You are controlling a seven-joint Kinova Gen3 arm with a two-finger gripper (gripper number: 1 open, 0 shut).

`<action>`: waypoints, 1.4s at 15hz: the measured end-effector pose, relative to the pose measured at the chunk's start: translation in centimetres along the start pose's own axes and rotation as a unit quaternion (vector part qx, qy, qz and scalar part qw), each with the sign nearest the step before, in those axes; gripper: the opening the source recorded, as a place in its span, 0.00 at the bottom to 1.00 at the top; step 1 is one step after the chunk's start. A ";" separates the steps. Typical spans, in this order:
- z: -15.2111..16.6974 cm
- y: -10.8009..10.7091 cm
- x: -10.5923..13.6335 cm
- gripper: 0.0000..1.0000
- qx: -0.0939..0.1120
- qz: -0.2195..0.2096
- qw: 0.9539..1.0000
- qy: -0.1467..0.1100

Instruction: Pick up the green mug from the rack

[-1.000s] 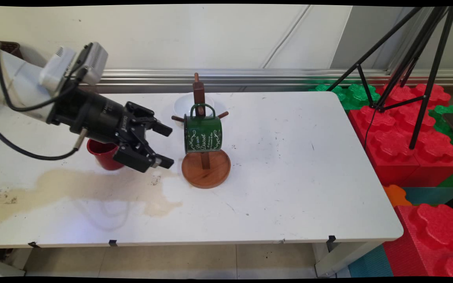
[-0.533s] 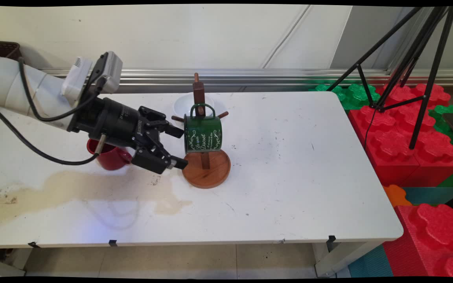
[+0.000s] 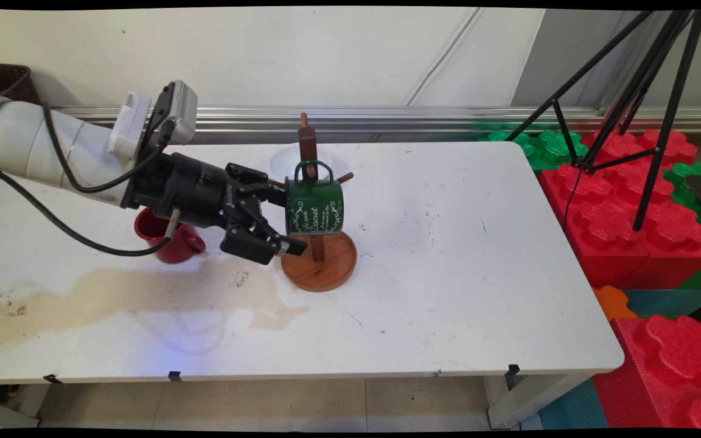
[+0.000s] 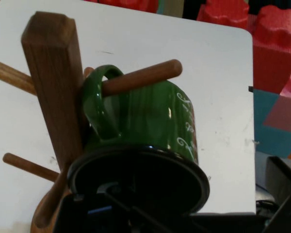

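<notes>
A white surface (image 3: 448, 292) with rounded corners fills the middle of the room, scuffed with small dark marks and carrying a broad tan stain (image 3: 137, 292) across its near left part. Behind it runs a pale wall (image 3: 253, 55) with a thin cable line slanting up it, and a ribbed metal rail (image 3: 423, 118) along its foot. To the right stand large red foam blocks (image 3: 630, 213) with green blocks (image 3: 545, 149) behind them; a black tripod (image 3: 630, 97) rises from among them. More red, teal and orange blocks lie at the lower right. Beige floor tiles (image 3: 326, 404) show under the near edge. A dark woven basket (image 3: 6, 76) sits at the far left.
</notes>
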 end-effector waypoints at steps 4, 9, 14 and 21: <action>0.4 0.1 -0.2 1.00 0.005 -0.009 1.000 0.011; 1.0 0.2 -0.4 1.00 0.010 -0.019 1.000 0.021; 1.4 0.4 -0.7 1.00 0.014 -0.026 0.999 0.027; 1.5 0.5 -0.9 0.00 0.012 -0.029 0.999 0.030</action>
